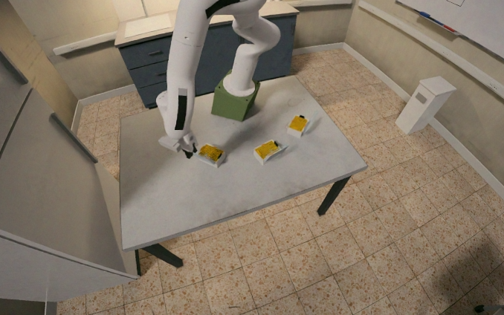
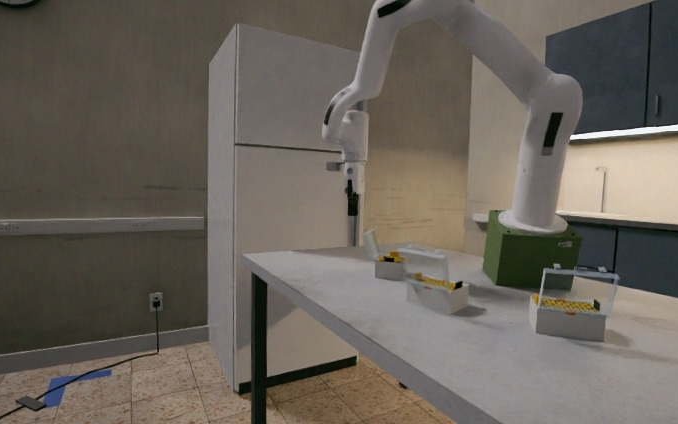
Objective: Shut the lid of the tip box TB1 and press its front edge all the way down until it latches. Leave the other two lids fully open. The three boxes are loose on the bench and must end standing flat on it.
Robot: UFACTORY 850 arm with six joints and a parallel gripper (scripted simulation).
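Observation:
Three white tip boxes with yellow tip racks stand flat on the grey table (image 1: 207, 203) (image 2: 489, 363), all with clear lids raised. I cannot read which one is TB1. The left box (image 1: 211, 154) (image 2: 388, 267) has its lid (image 2: 369, 243) upright on the side facing the fridge. The middle box (image 1: 267, 151) (image 2: 436, 296) and the right box (image 1: 297, 125) (image 2: 567, 317) stand further along. My gripper (image 1: 188, 153) (image 2: 352, 209) is shut and empty. It points down, hanging above the table just beside the left box, on its lid side, clear of the lid.
The arm's green base block (image 1: 233, 103) (image 2: 521, 258) stands at the table's back edge. A white fridge (image 1: 30, 176) (image 2: 278, 184) stands close to the table's left side. A blue cabinet (image 1: 148, 59) is behind, and a white bin (image 1: 422, 103) stands by the right wall.

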